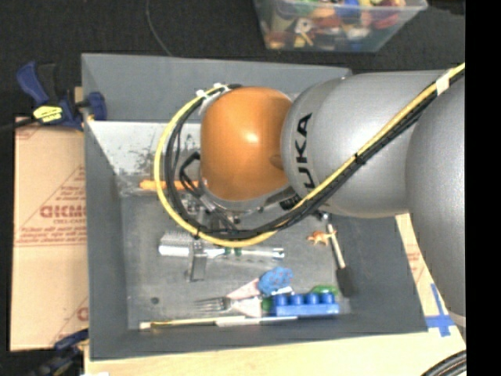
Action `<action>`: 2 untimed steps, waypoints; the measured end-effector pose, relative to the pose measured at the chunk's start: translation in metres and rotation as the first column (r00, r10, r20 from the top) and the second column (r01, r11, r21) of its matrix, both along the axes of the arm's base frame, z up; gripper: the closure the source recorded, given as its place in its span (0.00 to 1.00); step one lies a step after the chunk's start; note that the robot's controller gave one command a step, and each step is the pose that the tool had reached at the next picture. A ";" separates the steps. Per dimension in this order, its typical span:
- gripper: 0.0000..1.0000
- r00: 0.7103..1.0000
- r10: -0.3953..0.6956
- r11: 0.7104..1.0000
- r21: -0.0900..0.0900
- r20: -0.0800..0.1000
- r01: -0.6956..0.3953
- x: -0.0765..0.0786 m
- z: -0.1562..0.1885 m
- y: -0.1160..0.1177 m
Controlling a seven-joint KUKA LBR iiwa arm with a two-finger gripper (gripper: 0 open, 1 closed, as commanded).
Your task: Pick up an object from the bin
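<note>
Grey and bulky, the arm (376, 147) comes in from the right and covers much of the bin (106, 272). Its orange cover (243, 143) hangs over the far middle of the bin floor, with a yellow cable (163, 186) looping round the cover's left side. Below the cover the wrist reaches down to the floor left of centre. The jaws are hidden in dark metalwork, so I cannot tell whether they are open or closed, or whether they grip anything.

Right at the wrist's tip lie a flat silver piece (175, 249), short and shiny, and a clear tube (252, 252) pointing right from it. Both rest on the floor. A pale pink piece lies just on the near side of them.

Along the near wall lies a long thin rod (196, 323). Just beyond its right end sits a blue brick (301, 305) with a green stud. A tool with a pale shaft lies at the right. A fork (210, 304) lies left of the brick, and a blue crumpled scrap (275, 279) just behind it.

Tan cardboard lies along the bin's left and near sides; on the far side the surface (78, 22) is black. A clear tub (337, 10) of coloured toys stands on it beyond the far wall.
</note>
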State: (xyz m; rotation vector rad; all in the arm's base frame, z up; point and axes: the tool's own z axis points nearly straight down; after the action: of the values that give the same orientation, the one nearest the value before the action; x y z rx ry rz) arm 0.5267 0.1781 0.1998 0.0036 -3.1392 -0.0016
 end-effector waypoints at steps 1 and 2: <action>0.00 1.000 -0.004 1.000 0.001 0.005 0.004 0.002 0.002 -0.001; 0.00 0.980 -0.199 0.980 0.004 0.008 0.198 0.046 -0.103 -0.047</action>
State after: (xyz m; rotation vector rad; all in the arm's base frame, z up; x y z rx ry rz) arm 0.5731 0.1308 0.0970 -0.3103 -3.1322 -0.0065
